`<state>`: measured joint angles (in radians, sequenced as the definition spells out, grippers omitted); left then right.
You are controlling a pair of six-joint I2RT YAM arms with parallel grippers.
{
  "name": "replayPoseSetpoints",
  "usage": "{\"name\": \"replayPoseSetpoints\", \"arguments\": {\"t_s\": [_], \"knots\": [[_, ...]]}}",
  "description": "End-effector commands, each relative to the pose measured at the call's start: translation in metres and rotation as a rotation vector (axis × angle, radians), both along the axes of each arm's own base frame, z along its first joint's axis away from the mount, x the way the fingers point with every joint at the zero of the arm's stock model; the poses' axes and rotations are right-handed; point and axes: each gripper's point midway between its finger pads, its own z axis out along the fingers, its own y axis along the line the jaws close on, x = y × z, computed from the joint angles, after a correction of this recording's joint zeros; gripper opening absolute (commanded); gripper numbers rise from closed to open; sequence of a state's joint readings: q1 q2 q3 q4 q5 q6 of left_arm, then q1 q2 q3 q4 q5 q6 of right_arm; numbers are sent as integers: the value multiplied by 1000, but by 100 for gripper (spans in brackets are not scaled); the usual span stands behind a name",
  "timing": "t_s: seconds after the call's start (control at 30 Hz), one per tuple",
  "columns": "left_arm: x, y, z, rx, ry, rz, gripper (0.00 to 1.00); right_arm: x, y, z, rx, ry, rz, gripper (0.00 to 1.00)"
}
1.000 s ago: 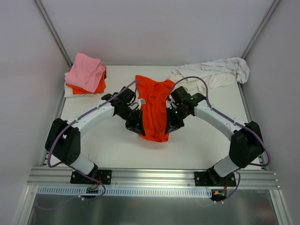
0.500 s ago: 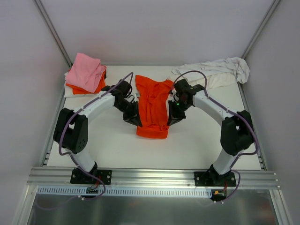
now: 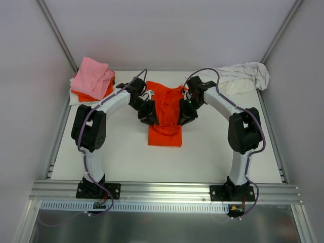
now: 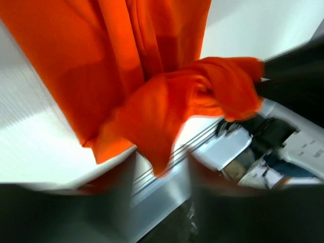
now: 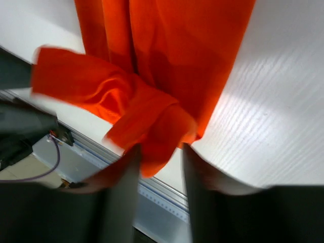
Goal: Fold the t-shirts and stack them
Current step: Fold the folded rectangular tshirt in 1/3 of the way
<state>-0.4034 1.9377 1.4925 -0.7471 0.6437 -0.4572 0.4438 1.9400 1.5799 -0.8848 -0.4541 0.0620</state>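
A bright orange t-shirt [image 3: 165,129] lies in a long strip on the middle of the table [image 3: 121,152]. My left gripper [image 3: 150,117] is at its left edge and my right gripper [image 3: 183,117] at its right edge, about halfway along. In the left wrist view the left gripper [image 4: 161,172] is open, with a loose corner of the orange t-shirt [image 4: 152,76] hanging just above the gap. In the right wrist view the right gripper [image 5: 159,157] is open too, and a loose flap of the orange t-shirt [image 5: 167,61] dips between its fingers. Both views are blurred.
At the back left stands a stack with a pink t-shirt [image 3: 93,77] on top of an orange one [image 3: 108,94] and a white one. A crumpled white t-shirt [image 3: 238,77] lies at the back right. Walls close the table's sides and back.
Both grippers, shut on the orange t-shirt a second ago, have moved toward the back of the table and opened. The cloth has come loose from the jaws.
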Motion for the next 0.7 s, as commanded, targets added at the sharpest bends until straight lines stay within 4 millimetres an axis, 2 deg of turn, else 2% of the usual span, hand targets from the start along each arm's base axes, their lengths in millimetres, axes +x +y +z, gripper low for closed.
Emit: {"name": "replayPoseSetpoints", "arguments": {"t_s": [0.0, 0.03, 0.07, 0.1, 0.13, 0.17, 0.2, 0.23, 0.3, 0.4, 0.43, 0.47, 0.57, 0.6, 0.67], "knots": [[17, 11, 15, 20, -61, 47, 80, 16, 6, 15, 26, -40, 21, 48], [23, 15, 18, 32, -87, 85, 98, 30, 6, 21, 35, -86, -2, 55], [39, 22, 33, 16, -184, 129, 99, 38, 7, 24, 47, -108, -14, 60], [44, 31, 29, 37, -192, 185, 99, 47, 5, 22, 57, -99, -36, 66], [50, 34, 34, 28, -222, 215, 99, 60, 7, 34, 77, -127, -43, 68], [60, 39, 40, 10, -259, 243, 99, 65, 7, 36, 78, -124, -42, 69], [63, 42, 41, 18, -264, 253, 99, 67, 2, 27, 56, -85, -49, 71], [64, 44, 41, 28, -277, 254, 99, 76, 4, 34, 65, -117, -41, 71], [67, 50, 40, 57, -309, 270, 99, 81, 0, 36, 63, -127, -40, 71], [66, 49, 53, 23, -374, 273, 99, 80, -6, 41, 70, -124, -42, 72], [64, 47, 61, -2, -387, 265, 99, 78, -8, 49, 80, -140, -45, 73], [62, 46, 62, -14, -399, 249, 99, 71, -12, 44, 70, -123, -46, 80], [51, 41, 64, -54, -411, 180, 99, 59, -18, 52, 66, -157, -50, 92], [48, 41, 63, -55, -406, 164, 99, 52, -23, 42, 51, -144, -53, 93], [45, 40, 61, -52, -383, 130, 99, 42, -27, 43, 41, -137, -55, 93]]}}
